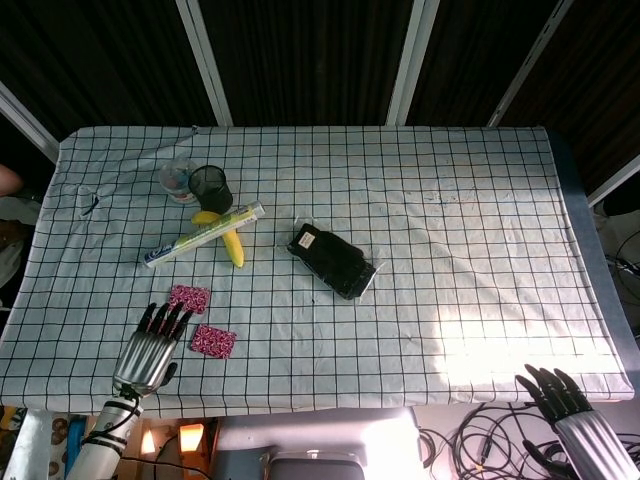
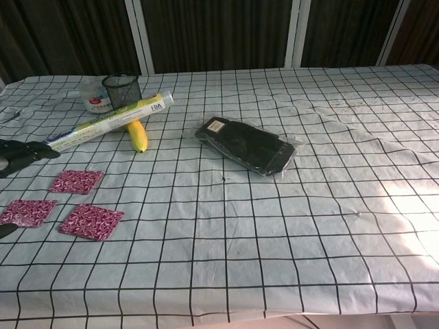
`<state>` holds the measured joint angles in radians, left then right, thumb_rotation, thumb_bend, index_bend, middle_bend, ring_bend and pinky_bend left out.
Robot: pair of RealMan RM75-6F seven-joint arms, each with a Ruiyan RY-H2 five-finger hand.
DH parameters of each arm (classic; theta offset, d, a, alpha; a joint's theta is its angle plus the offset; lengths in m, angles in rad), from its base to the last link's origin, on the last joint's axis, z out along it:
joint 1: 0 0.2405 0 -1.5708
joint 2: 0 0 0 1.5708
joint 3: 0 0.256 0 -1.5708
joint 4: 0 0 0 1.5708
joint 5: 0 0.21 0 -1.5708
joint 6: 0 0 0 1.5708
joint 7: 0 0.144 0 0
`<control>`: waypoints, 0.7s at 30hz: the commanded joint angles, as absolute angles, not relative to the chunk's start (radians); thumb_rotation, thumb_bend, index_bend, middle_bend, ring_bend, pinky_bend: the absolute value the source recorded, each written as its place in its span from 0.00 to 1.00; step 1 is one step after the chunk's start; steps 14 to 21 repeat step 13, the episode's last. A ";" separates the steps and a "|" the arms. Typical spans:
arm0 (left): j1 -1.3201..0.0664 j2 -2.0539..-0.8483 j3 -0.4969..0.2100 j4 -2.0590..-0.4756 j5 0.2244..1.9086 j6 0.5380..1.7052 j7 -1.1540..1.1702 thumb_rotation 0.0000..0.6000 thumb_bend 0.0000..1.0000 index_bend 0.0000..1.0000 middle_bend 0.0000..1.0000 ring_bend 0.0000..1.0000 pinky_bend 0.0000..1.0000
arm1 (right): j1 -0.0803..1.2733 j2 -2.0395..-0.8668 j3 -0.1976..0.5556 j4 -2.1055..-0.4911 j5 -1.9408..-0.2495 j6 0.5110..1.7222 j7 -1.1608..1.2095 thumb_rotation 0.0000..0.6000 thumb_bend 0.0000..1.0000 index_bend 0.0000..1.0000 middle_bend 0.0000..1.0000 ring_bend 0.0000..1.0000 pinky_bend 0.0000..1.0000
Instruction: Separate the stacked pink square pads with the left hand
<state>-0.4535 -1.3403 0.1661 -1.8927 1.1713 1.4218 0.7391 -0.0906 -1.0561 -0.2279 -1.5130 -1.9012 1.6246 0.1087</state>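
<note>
Chest view: three pink pads lie apart (banana beyond), left hand spread, empty.

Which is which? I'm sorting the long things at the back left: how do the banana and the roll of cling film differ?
The banana is yellow, short and curved; the roll of cling film is white with green print, longer and straight. The roll lies across the banana, so the banana is partly covered while the roll shows whole. Both lie beside the black mesh cup.

Sunlit checked tablecloth, dark curtains
</note>
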 commanded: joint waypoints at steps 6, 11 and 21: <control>-0.142 -1.362 0.285 -1.367 1.631 1.761 -0.002 1.00 0.31 0.00 0.00 0.00 0.00 | -0.087 -1.063 -0.220 -1.529 -1.884 1.602 0.082 1.00 0.20 0.00 0.00 0.00 0.00; -0.113 -1.387 0.247 -1.282 1.674 1.808 -0.064 1.00 0.31 0.00 0.00 0.00 0.00 | -0.083 -1.066 -0.219 -1.535 -1.882 1.591 0.068 1.00 0.20 0.00 0.00 0.00 0.00; -0.104 -1.389 0.234 -1.272 1.683 1.817 -0.077 1.00 0.31 0.00 0.00 0.00 0.00 | -0.082 -1.066 -0.218 -1.536 -1.878 1.586 0.065 1.00 0.20 0.00 0.00 0.00 0.00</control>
